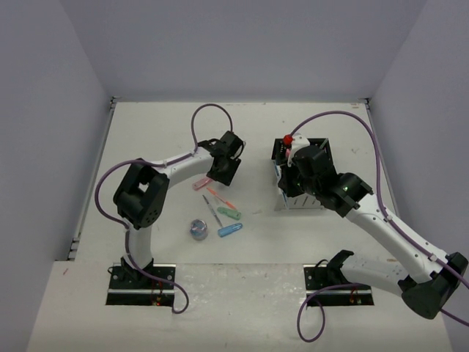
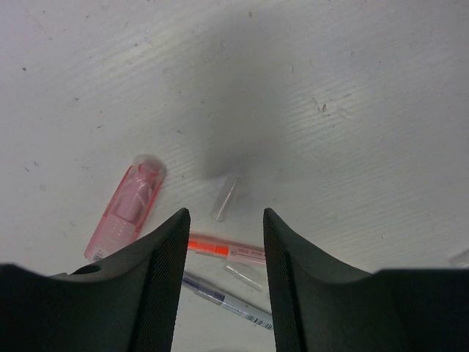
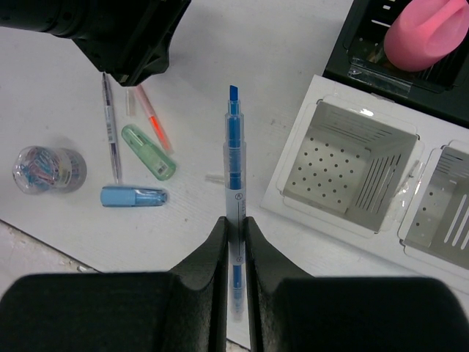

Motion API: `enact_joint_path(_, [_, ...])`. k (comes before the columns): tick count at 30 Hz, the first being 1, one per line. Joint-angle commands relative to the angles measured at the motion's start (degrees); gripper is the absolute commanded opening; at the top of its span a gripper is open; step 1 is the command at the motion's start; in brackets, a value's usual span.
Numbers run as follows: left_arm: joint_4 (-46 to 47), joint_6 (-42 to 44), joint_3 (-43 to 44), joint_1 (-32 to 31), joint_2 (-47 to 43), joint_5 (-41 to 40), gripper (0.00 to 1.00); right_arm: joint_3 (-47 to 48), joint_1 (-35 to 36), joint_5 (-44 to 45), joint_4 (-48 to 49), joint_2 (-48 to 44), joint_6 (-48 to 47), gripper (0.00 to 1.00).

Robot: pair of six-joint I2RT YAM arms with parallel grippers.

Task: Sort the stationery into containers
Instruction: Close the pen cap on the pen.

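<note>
Right claw (image 3: 234, 224) around blue pen (image 3: 234, 158), its print illegible.

Boxes: you had the far box (image 1: 322, 144) directly behind the near box (image 1: 302, 203), on the table's (image 1: 146, 132) right.
Inside: a marker (image 1: 291, 139) stood at the far box's left end.
Pile: left of the boxes; pens (image 1: 220, 198) lay before the far capsule (image 1: 200, 185), middle capsule (image 1: 232, 213) at their right, near capsule (image 1: 230, 229) before it, jar (image 1: 198, 229) leftward.
Aloft: your held pen (image 3: 234, 213) hung just left of the near box.

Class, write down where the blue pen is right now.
In the right wrist view, the blue pen is clamped in the right tool, at the centre of the picture, just left of the white box.
</note>
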Motion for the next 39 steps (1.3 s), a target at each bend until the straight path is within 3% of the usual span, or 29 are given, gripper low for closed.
enact_joint_path(1, [2.0,2.2,1.4,-0.3,1.4,2.4,0.45,-0.3,-0.1,-0.8,1.6,0.3,-1.1,0.0])
enact_joint_path(10, [1.9,1.7,1.5,0.0,4.6,1.6,0.4,-0.4,-0.1,-1.2,1.5,0.1,-1.3,0.0])
enact_joint_path(16, [2.1,1.1,0.8,-0.1,5.8,2.0,0.27,-0.5,-0.1,-1.8,1.5,-0.3,-1.4,0.0])
enact_joint_path(20, [2.0,0.8,0.4,0.0,5.6,2.4,0.04,-0.8,0.0,-3.0,2.0,-1.4,-1.4,0.0])
enact_joint_path(25, [2.2,0.4,-0.1,-0.1,3.8,3.7,0.0,-1.8,0.0,-8.1,4.2,-3.8,-1.5,0.0])
enact_joint_path(29, [3.1,-1.2,-0.2,-0.1,-1.1,4.4,0.0,-3.6,0.0,-14.0,6.7,-7.4,-1.3,0.0])
enact_joint_path(34, [9.0,-6.9,-3.6,-0.1,-15.6,5.8,0.0,-12.0,0.2,-26.9,17.5,-14.3,3.1,0.0])
enact_joint_path(36, [15.3,-10.5,-7.5,-0.1,-24.0,7.9,0.0,-15.6,0.8,-33.6,22.8,-16.2,5.2,0.0])
enact_joint_path(39, [32.4,-19.0,-18.1,-0.1,-38.1,16.5,0.0,-21.3,3.0,-41.7,36.2,-18.0,11.5,0.0])
